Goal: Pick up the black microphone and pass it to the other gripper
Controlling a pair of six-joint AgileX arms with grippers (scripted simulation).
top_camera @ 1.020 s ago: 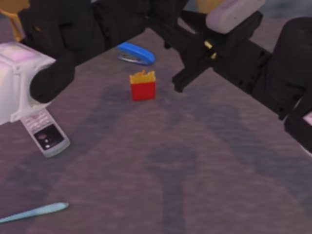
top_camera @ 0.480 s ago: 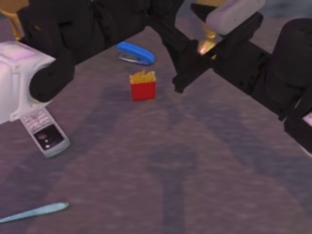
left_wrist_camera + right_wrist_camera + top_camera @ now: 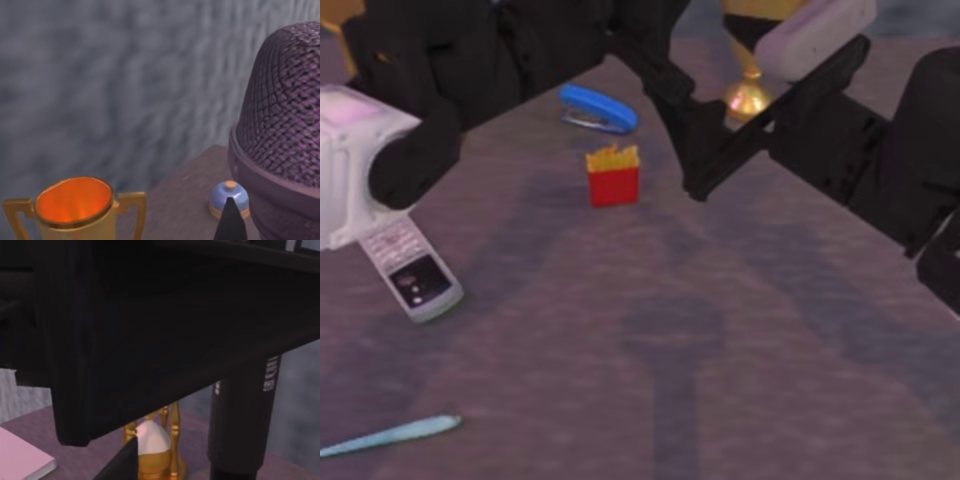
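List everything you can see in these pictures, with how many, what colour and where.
stapler: one, blue, far side of table
fries box: one, red with yellow fries, centre
phone: one, grey, left side
pen: one, pale blue, near left corner
bell: one, gold and blue, far side
trophy: one, gold, far edge
hourglass: one, gold, far edge
pink pad: one, pink, on table
black microphone: one, mesh head close in left wrist view
left arm: black, far left
right arm: black, far right

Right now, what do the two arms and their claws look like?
Both arms are bulky, matte black. The left arm carries a white boxy block; the right arm has a rounded grey-white pad. The left claw and right claw end in pointed black wedge fingers.
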